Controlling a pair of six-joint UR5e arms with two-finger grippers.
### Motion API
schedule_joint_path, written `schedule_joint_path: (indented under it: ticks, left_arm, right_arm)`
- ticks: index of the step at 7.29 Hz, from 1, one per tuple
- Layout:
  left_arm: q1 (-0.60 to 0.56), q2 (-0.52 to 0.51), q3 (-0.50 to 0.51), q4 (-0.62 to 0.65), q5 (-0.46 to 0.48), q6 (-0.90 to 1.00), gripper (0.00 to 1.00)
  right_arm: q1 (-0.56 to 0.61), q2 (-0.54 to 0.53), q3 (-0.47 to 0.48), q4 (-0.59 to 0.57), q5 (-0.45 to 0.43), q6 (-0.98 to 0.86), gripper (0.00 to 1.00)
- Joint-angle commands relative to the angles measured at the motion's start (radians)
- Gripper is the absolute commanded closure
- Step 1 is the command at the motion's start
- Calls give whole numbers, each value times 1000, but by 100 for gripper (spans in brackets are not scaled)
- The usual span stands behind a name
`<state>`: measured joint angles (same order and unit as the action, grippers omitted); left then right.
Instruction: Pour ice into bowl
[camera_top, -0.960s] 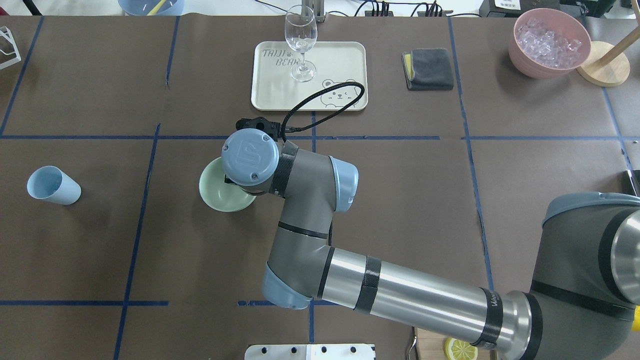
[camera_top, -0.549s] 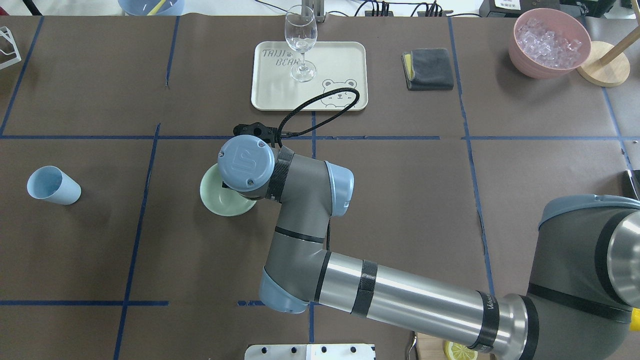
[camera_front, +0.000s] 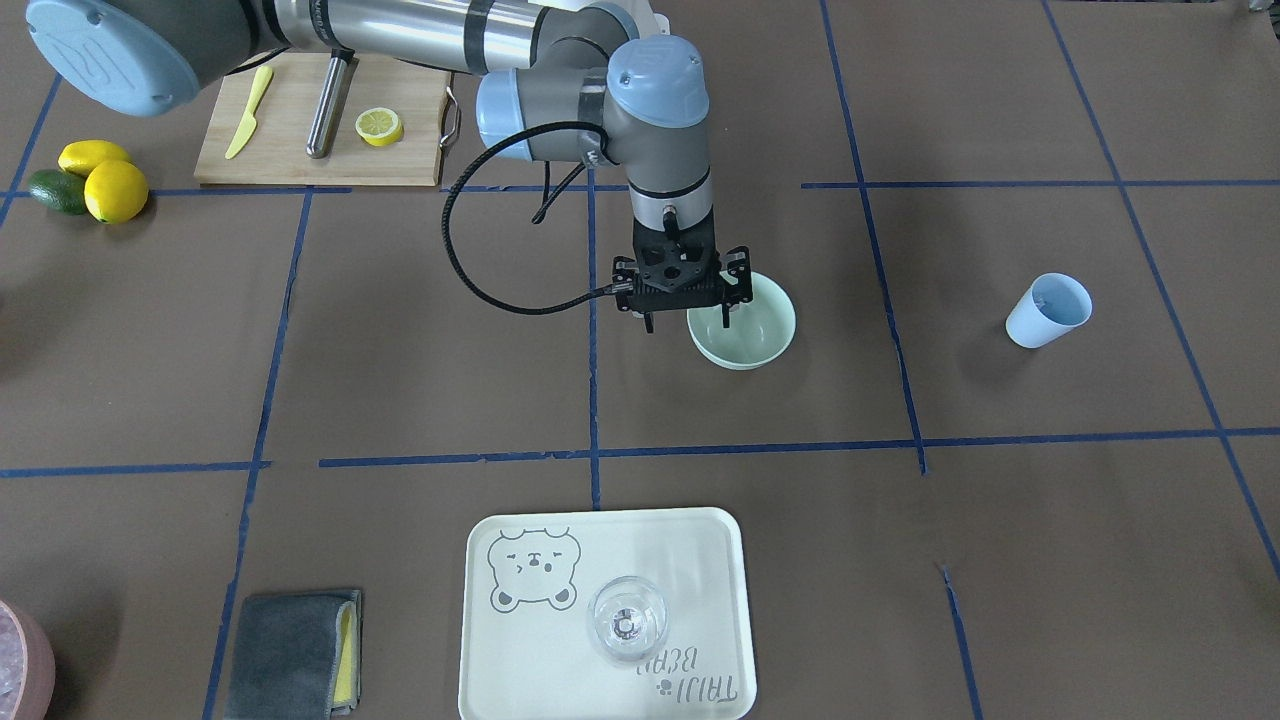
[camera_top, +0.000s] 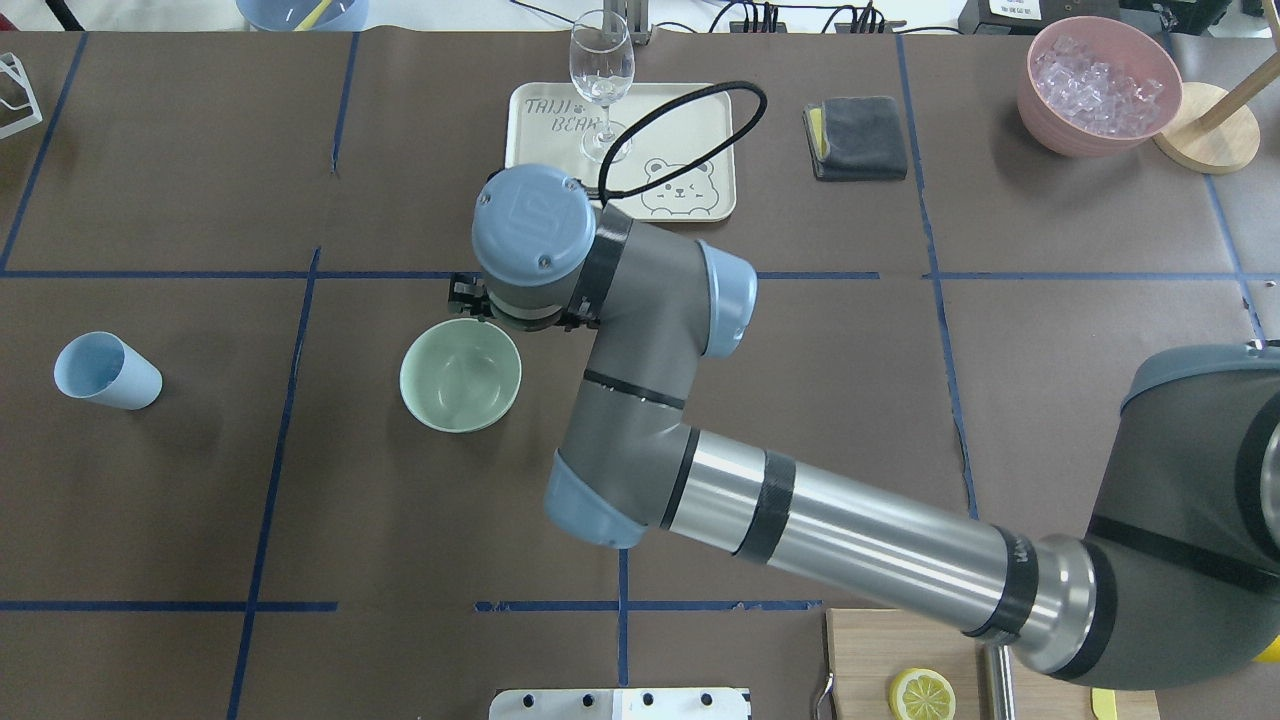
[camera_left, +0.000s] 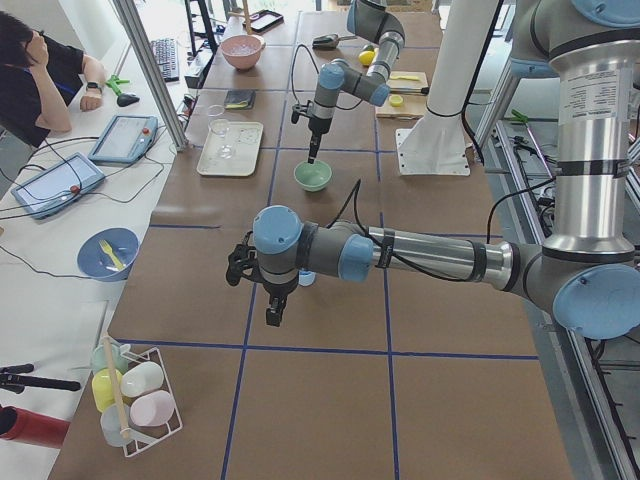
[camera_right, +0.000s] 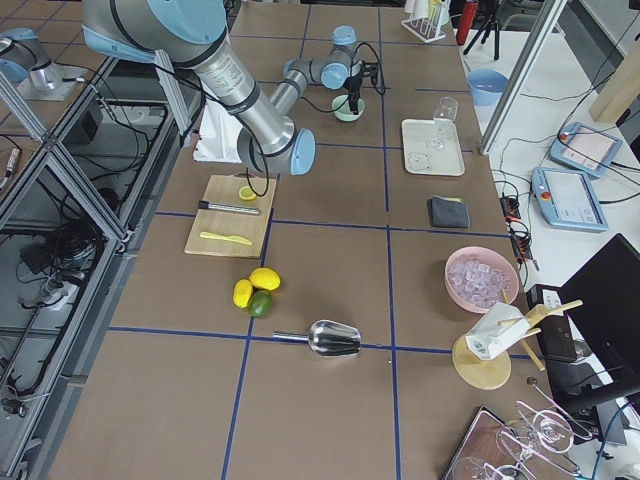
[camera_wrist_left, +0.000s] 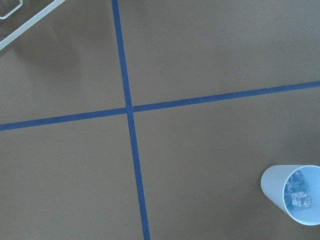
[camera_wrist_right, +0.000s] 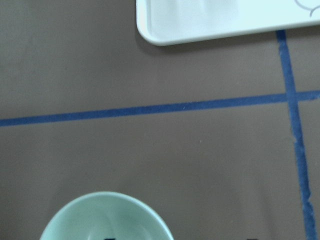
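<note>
Fingers of the right gripper (camera_front: 687, 325) stood wide and empty above the rim of the bowl (camera_front: 748, 352); ice (camera_wrist_left: 299, 194) lay in the light blue cup (camera_wrist_left: 278, 186); the left gripper (camera_left: 271, 315) was wide open

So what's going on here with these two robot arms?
They are meant to pour ice into a bowl. The right hand is open and empty over the rim of the empty mint-green bowl. The ice sits in a light blue cup standing apart, and the left hand hangs near that cup.
</note>
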<state>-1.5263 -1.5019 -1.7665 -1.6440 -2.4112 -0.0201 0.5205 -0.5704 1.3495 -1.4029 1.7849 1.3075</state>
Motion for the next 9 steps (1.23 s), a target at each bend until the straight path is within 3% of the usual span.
schedule_joint_path:
  ticks: [1,3,5,7,9]
  left_arm:
    - [2,-3,-13,-84,7,-3,0]
    - [17,-27,-8,-181,9,-1,0]
    - [17,-43,22,-436,9,-9,0]
    - [15,-47,35,-684,7,-88,0]
    - [52,-38,36,-889,21,-385,0]
  right_arm:
    - [187,-192,208,-50,154,-242,0]
    - [385,-346,266,-48,329,-524,0]
    - [615,-493,260,-50,524,-896,0]
    - [784,-621,208,-50,559,-1200,0]
    - [870,-721,185,-47,565,-1345,0]
